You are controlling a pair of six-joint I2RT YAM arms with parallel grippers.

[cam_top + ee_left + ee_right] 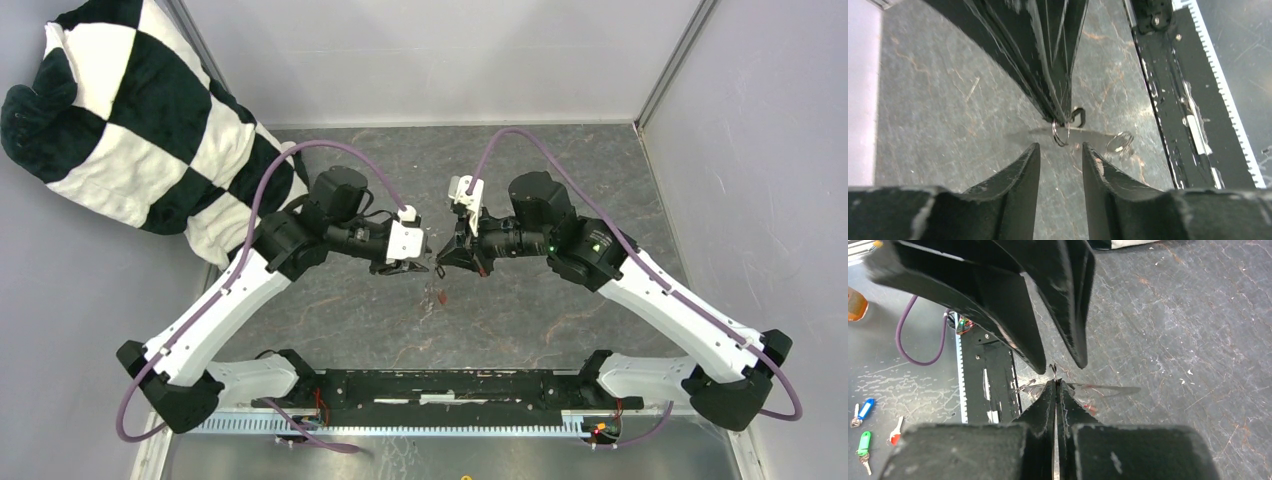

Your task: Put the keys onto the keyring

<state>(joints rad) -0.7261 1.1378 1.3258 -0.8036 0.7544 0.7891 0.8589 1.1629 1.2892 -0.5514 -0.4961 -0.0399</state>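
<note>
Left gripper (420, 266) facing right gripper (446, 258), ring (1060, 135) between them, key (440, 295) hanging below it

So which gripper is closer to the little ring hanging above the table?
Right. The right gripper is shut on the little ring; the left gripper faces it, open, just short of touching.

Silvery keyring (1060, 135) aloft, red key (440, 295) beneath
</note>
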